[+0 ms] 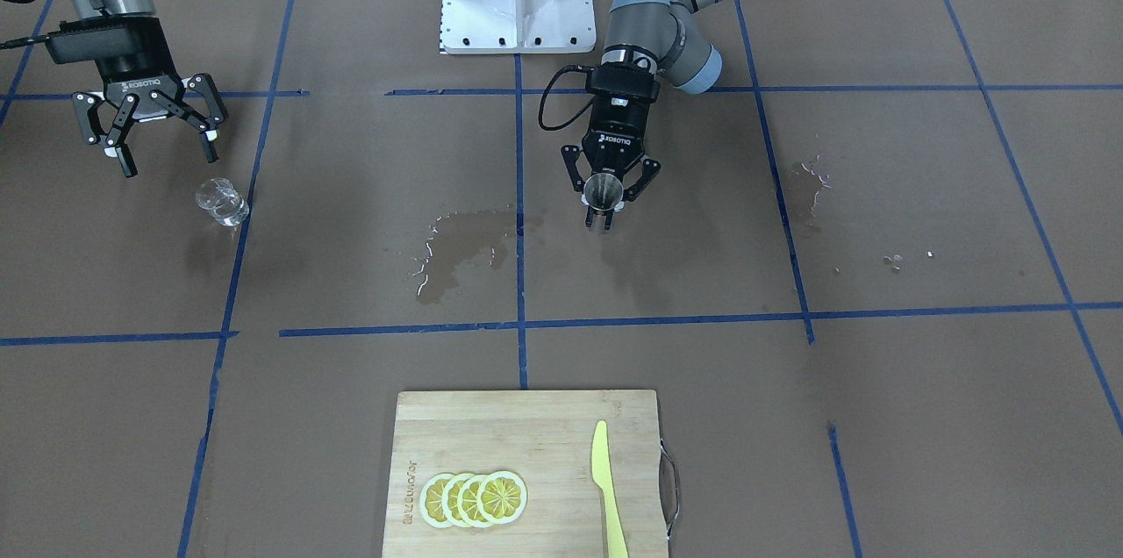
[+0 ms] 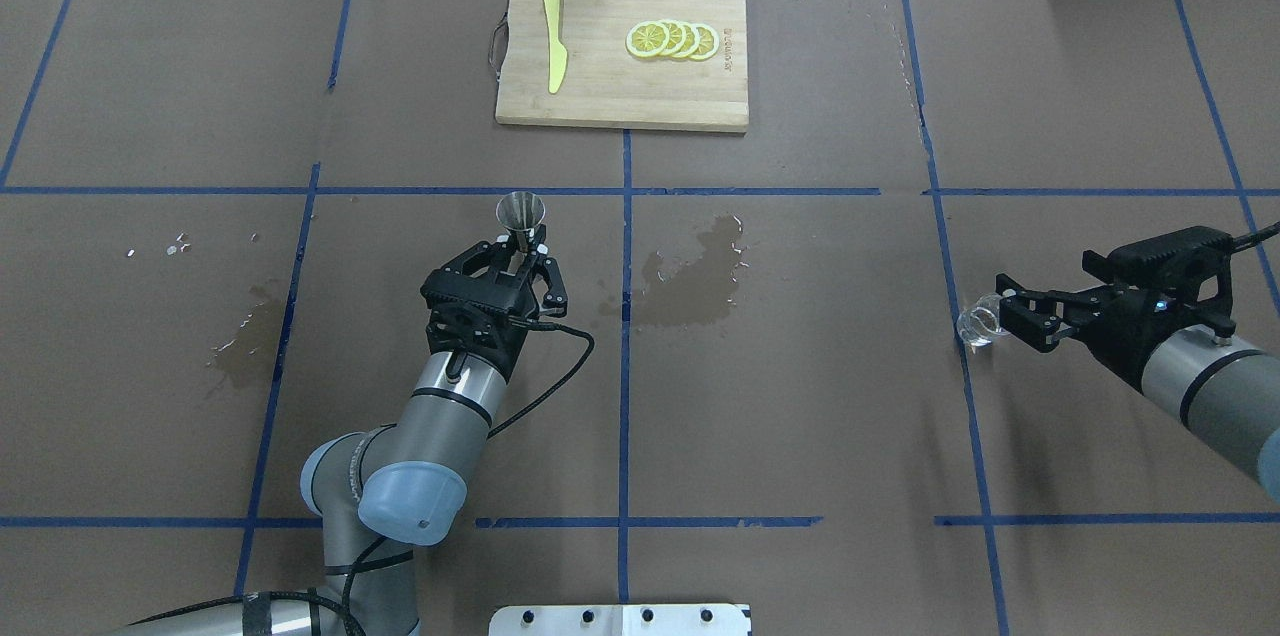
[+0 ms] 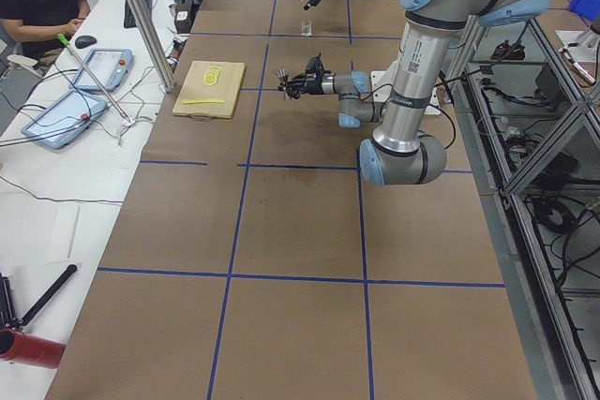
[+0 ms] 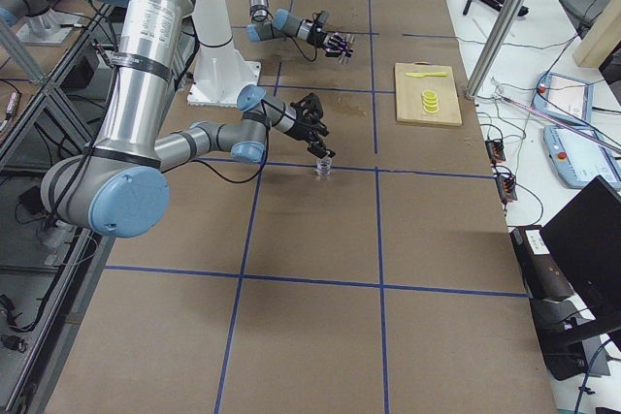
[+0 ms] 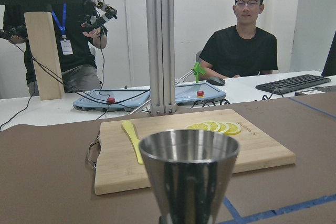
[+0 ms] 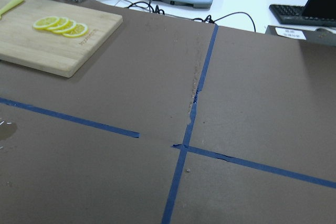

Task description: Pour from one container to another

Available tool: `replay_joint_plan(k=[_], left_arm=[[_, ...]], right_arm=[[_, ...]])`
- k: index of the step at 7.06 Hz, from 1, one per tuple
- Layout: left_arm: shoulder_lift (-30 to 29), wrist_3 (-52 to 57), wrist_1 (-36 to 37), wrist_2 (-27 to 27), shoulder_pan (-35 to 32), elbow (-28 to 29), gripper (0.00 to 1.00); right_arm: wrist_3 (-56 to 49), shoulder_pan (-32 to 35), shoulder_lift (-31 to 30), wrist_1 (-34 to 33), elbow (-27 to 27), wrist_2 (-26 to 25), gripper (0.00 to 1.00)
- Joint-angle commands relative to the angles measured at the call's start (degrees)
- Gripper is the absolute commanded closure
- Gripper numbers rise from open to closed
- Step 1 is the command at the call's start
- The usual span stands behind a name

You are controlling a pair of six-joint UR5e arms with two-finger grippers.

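grippers number two, both marked robotiq: left gripper (image 1: 604, 200) clamped on the one steel jigger (image 1: 602, 188), upright near mid-table — right gripper (image 1: 169, 160) spread apart, just above the one glass cup (image 1: 222, 202) standing on the table. beyond: one cutting board (image 1: 544, 418), four lemon slices (image 1: 474, 498), one yellow knife (image 1: 605, 488).

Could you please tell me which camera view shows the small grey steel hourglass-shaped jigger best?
The left wrist view: the small grey steel jigger fills the foreground, with its rim and upper cone clear. The front-facing and overhead views show it small, held in the left gripper. In the side views it is tiny, and the right wrist view misses it.
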Motion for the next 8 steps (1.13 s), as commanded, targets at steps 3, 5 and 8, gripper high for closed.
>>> replay_joint_plan(k=[3, 5, 8], left_arm=[[-3.0, 1.5, -0.2, -0.4, -0.2, 2.6, 1.00], [-4.1, 1.5, -0.2, -0.9, -0.2, 2.7, 1.00], [-4.3, 1.5, -0.2, -1.0, -0.2, 2.7, 1.00]], right_arm=[[12.6, -12.7, -1.2, 0.3, -2.4, -23.1, 0.00], [15.1, -17.9, -0.9, 0.3, -6.3, -31.1, 0.00], [20.3, -19.3, 1.4, 0.2, -11.5, -31.1, 0.01]])
